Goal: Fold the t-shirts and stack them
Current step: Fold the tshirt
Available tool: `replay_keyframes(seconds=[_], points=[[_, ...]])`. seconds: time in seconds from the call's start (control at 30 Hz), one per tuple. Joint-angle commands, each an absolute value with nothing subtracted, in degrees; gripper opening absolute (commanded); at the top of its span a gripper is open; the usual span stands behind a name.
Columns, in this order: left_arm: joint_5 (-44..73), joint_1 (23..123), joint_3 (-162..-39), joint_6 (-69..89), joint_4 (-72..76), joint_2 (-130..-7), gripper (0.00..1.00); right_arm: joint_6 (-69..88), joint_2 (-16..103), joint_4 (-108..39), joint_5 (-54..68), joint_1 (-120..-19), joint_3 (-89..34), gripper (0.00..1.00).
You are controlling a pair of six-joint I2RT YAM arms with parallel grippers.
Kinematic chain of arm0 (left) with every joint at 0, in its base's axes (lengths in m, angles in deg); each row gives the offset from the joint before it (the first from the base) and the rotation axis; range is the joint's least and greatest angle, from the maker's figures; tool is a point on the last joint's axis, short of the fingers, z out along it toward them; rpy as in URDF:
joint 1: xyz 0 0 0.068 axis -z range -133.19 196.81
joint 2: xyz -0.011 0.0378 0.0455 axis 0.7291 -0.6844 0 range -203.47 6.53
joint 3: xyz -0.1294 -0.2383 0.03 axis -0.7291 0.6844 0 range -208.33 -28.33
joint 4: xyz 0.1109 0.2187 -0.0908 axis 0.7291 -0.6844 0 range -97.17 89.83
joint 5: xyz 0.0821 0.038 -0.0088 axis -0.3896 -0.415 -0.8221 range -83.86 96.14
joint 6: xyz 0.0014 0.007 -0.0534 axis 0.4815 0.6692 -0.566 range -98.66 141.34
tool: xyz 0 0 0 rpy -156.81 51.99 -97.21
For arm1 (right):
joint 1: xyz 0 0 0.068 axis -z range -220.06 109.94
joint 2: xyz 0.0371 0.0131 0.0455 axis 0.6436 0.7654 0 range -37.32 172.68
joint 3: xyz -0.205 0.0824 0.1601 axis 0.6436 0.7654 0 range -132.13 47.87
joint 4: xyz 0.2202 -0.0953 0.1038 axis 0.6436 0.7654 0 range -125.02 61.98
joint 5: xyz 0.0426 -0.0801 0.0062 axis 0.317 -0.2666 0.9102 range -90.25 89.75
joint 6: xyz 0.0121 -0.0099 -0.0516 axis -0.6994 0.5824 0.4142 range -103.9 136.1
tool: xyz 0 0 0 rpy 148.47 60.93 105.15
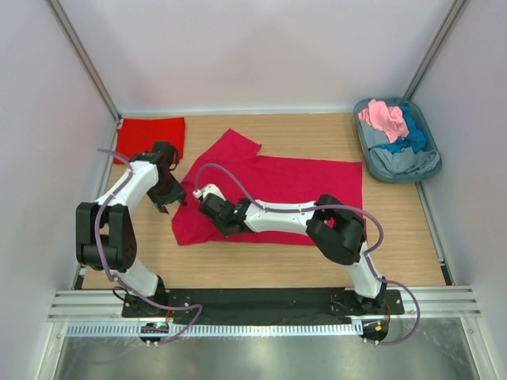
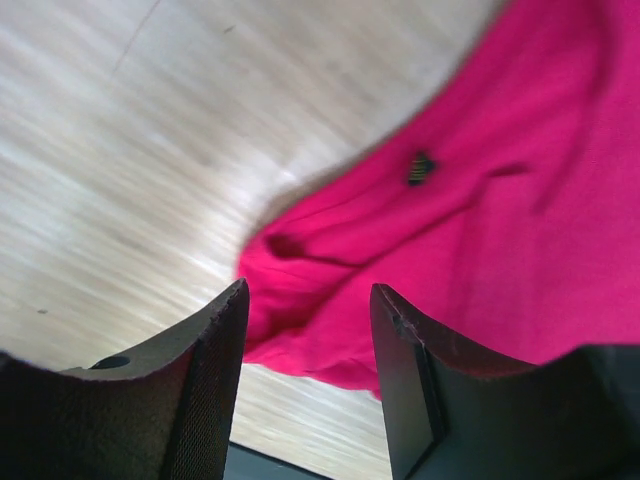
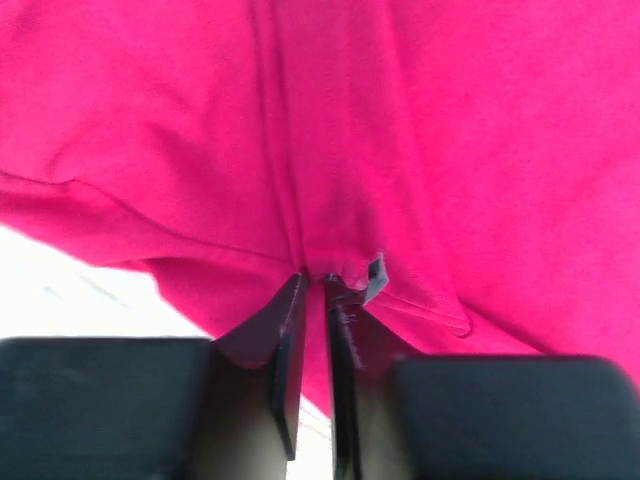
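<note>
The crimson t-shirt (image 1: 301, 178) and scarlet t-shirt (image 1: 150, 134) contrast with the pale wood-grain table (image 1: 396, 229) and grey-blue tub (image 1: 363, 141).

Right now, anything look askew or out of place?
The crimson t-shirt lies crooked, its front edge bunched where the right gripper pinches it. Pink, blue and grey shirts are heaped unfolded in the tub. Nothing looks damaged.
</note>
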State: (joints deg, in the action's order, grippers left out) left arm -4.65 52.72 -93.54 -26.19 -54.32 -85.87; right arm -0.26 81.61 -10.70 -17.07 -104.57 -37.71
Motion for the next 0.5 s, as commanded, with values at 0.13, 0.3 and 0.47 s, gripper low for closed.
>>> replay_keyframes(seconds=[0.13, 0.3, 0.47], points=[[1.83, 52.43, -98.56, -26.65, -52.11, -85.31, 0.54, -0.60, 77.81, -11.81, -21.87, -104.83, -37.83, 0.01], [5.50, 52.43, -96.37, -27.00, -48.79, -85.05, 0.54, -0.69, 77.11, -12.08, -21.69, -104.75, -37.56, 0.01], [10.00, 52.43, -95.21, -27.44, -45.52, -85.13, 0.51, -2.09, 75.44, -13.04, -24.24, -104.22, -37.12, 0.01]])
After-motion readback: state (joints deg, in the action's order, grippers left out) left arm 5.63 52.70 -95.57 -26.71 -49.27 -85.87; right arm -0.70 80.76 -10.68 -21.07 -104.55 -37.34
